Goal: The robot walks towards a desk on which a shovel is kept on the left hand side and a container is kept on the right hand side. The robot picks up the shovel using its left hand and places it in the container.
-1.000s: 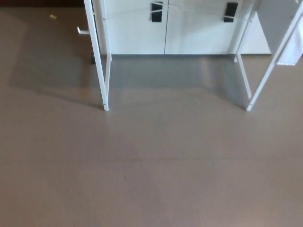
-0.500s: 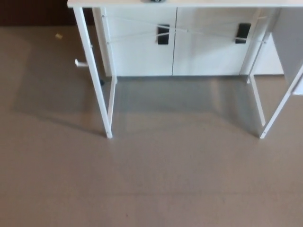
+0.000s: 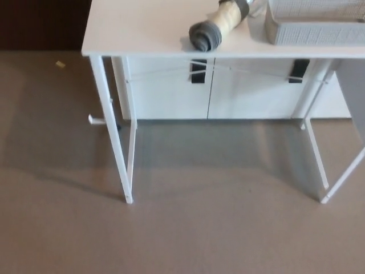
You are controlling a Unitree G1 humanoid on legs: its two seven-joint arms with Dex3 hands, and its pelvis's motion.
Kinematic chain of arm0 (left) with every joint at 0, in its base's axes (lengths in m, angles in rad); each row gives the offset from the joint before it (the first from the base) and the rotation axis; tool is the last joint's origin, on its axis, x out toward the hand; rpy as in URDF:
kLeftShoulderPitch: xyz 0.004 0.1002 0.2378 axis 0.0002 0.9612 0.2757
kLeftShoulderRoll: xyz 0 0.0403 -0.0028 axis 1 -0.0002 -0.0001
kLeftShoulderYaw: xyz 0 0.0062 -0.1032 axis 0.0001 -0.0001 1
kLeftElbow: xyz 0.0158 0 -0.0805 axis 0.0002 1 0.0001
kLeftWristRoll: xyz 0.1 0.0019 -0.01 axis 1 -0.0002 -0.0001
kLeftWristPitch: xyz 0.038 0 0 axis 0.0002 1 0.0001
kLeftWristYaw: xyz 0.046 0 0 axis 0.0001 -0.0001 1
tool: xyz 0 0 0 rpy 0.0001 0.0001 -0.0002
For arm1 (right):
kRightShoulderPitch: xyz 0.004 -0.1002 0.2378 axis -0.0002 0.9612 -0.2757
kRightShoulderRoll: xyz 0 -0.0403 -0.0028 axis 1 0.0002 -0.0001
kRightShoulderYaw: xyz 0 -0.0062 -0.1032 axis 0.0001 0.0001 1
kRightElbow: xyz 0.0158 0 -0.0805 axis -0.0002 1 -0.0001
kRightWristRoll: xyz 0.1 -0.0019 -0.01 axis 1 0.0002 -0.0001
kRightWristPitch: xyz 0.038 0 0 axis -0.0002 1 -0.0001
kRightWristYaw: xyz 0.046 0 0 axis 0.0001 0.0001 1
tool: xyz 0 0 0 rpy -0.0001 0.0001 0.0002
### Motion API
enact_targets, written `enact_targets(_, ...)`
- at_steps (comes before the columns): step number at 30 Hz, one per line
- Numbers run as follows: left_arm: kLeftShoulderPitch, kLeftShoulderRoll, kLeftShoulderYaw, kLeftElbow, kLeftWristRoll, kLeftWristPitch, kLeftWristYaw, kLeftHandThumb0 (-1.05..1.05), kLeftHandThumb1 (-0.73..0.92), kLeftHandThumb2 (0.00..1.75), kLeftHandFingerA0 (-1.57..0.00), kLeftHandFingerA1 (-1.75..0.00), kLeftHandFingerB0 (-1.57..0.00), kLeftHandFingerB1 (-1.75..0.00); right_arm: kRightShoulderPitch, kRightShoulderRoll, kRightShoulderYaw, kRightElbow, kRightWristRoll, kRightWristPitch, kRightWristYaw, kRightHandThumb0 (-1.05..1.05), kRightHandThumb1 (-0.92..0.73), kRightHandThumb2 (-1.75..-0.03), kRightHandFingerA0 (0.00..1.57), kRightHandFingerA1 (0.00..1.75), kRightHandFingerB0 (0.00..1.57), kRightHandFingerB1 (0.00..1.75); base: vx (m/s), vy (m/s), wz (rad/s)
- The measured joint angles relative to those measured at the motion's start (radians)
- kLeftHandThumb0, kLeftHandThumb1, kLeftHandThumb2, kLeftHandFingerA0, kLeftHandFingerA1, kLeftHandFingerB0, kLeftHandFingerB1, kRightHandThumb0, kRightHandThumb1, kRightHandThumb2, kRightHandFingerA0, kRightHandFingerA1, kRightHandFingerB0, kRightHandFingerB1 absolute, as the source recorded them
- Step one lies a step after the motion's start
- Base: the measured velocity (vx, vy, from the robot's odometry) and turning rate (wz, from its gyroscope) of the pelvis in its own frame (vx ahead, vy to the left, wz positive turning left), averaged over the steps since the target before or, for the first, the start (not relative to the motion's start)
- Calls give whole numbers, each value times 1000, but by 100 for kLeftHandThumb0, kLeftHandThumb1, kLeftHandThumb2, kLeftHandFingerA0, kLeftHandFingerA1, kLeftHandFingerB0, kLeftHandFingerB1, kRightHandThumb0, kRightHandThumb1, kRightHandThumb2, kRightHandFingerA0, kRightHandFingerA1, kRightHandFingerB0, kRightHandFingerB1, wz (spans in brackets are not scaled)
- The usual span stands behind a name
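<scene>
- Looking down from the head camera, I've got grey-brown floor (image 3: pixel 217 228) filling most of the view, bare below the furniture.
- Next in size, I see the white desk (image 3: pixel 137 28) across the top of the frame, its thin white legs (image 3: pixel 117 154) standing on the floor at left and right.
- Behind the desk legs I can make out a white cabinet (image 3: pixel 171 91) with two dark handles (image 3: pixel 198 71) on its doors.
- On the right side of the desktop sits the grey container (image 3: pixel 313 25), a mesh-sided basket cut off by the top edge.
- Just left of the container lies the shovel (image 3: pixel 219 25); I only see its handle, cream with a dark grey end cap, angled towards the desk's front edge. The blade end runs out of the picture at the top.
- A small yellowish scrap (image 3: pixel 60 64) lies on the floor far left, well apart from the desk.
- Neither hand shows in my view, so I cannot tell how open either one is or whether it holds anything.
</scene>
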State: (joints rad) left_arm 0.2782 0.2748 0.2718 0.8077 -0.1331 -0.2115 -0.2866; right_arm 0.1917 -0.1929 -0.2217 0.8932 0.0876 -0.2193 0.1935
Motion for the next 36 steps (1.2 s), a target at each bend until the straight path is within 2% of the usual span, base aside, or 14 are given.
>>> enact_targets(1,0,-7,1,4,0,0,1,-22,59,61,-25,-40,-23,-34,0,0,-1,1,1,0,0,-42,-53,-56,59,63,30,45,425,-165,46)
enact_targets(3,11,-22,-11,-43,3,0,6,-15,58,58,-27,-43,-24,-34,-10,9,-6,1,3,1,2,-44,-53,-56,55,61,29,44,385,-211,38)
enact_targets(6,9,-47,-16,-95,3,-2,16,-17,58,59,-29,-39,-26,-33,-28,6,-15,9,6,1,1,-44,-53,-56,57,61,29,44,338,-177,11)
enact_targets(7,10,-58,-16,-121,2,1,22,-10,41,87,-21,-54,-14,-49,-34,6,-16,10,6,1,1,-45,-52,-55,57,60,30,44,160,-94,7)
enact_targets(12,1,-82,-2,-151,-5,2,41,-12,42,88,-21,-54,-13,-49,-61,6,-20,27,9,1,7,-37,-54,-56,62,65,31,47,231,1,-13)
enact_targets(14,8,-78,-2,-154,-2,1,44,-9,41,87,-24,-55,-17,-50,-60,7,-25,27,12,3,12,-35,-56,-56,65,65,32,46,243,116,-24)
enact_targets(17,-14,-74,-1,-95,-2,1,45,-10,42,88,-23,-55,-17,-50,-56,9,-28,15,18,10,14,-39,-55,-56,67,65,32,47,390,233,-15)
enact_targets(19,-35,-54,5,-68,-2,1,45,-13,44,89,-22,-54,-12,-48,-64,19,-20,0,18,13,17,-37,-55,-56,63,64,32,46,253,258,-12)
enact_targets(21,-34,-31,-7,-77,7,1,48,-9,41,87,-24,-55,-17,-50,-67,23,-19,-7,18,13,19,-37,-55,-56,62,63,32,46,200,132,4)
enact_targets(23,-47,-24,-9,-52,10,1,52,-8,43,88,-22,-54,-15,-49,-66,26,-21,-14,20,13,23,-36,-55,-56,60,64,32,46,164,76,6)
enact_targets(29,-42,-23,-7,8,4,1,34,-7,41,87,-21,-54,-15,-50,-47,32,-23,-22,26,17,30,-33,-60,-57,66,64,32,47,169,-19,6)
enact_targets(30,-39,-23,-7,19,2,1,26,-13,60,58,-28,-39,-25,-32,-42,33,-23,-24,27,18,31,-35,-57,-56,63,63,31,47,154,-113,15)
enact_targets(31,-40,-23,-8,35,1,1,19,-9,42,88,-22,-54,-15,-49,-37,34,-23,-28,27,20,31,-34,-57,-56,62,63,32,46,190,-123,24)
enact_targets(36,-46,-31,-20,61,1,1,7,-9,42,88,-22,-55,-16,-50,-30,32,-19,-47,28,29,30,-35,-57,-56,59,62,32,46,156,-34,-4)
